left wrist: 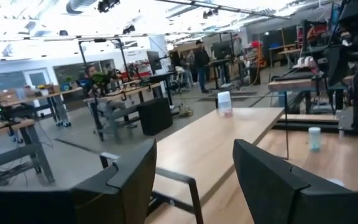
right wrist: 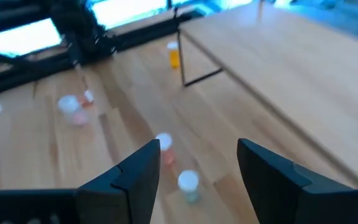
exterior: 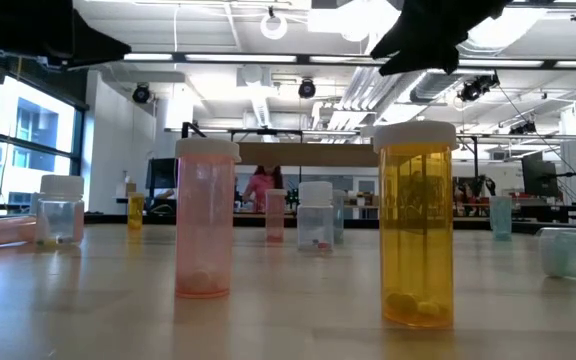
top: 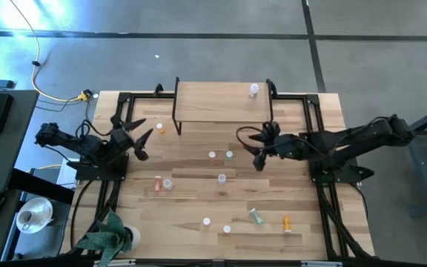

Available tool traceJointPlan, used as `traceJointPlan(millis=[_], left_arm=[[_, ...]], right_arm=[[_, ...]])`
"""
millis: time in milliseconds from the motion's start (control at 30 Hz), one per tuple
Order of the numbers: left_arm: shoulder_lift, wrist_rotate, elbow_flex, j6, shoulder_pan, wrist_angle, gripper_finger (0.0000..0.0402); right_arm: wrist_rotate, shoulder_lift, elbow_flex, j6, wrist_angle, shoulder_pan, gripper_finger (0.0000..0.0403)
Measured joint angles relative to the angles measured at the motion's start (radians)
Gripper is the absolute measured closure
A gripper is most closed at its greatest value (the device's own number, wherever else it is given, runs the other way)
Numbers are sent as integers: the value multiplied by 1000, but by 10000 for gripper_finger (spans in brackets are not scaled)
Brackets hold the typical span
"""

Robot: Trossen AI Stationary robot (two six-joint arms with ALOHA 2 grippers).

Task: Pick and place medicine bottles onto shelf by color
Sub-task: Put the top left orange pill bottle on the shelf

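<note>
The desk [top: 199,193] shows pale wood in lengthwise strips; the shelf [top: 213,100] has the same light top on thin black legs. In the low view, an amber-orange bottle [exterior: 415,225] at right of centre and a translucent pink bottle [exterior: 205,218] left of it carry white caps. Both arms are black.

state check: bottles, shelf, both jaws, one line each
Shelf: upright at the table's far edge, one bottle on it.
Clear bottle: standing on the shelf, capped.
Green bottle: lying on its side, near edge.
Orange bottle: standing, capped.
Other bottles: scattered on the table, not shelved.
Left gripper: jaws open, empty.
Right gripper: jaws open, empty, above the middle bottles.
</note>
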State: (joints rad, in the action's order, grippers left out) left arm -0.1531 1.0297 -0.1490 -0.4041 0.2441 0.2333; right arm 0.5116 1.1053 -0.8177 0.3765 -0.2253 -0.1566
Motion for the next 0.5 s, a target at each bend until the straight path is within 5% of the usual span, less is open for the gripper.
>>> traceJointPlan(millis=[333, 500], left_arm=[[-245, -246, -211, 248, -149, -215, 200], [-332, -339, -364, 414, -293, -496, 200]], right_arm=[[50, 0, 0, -19, 30, -55, 198], [50, 0, 0, -19, 27, -83, 198]])
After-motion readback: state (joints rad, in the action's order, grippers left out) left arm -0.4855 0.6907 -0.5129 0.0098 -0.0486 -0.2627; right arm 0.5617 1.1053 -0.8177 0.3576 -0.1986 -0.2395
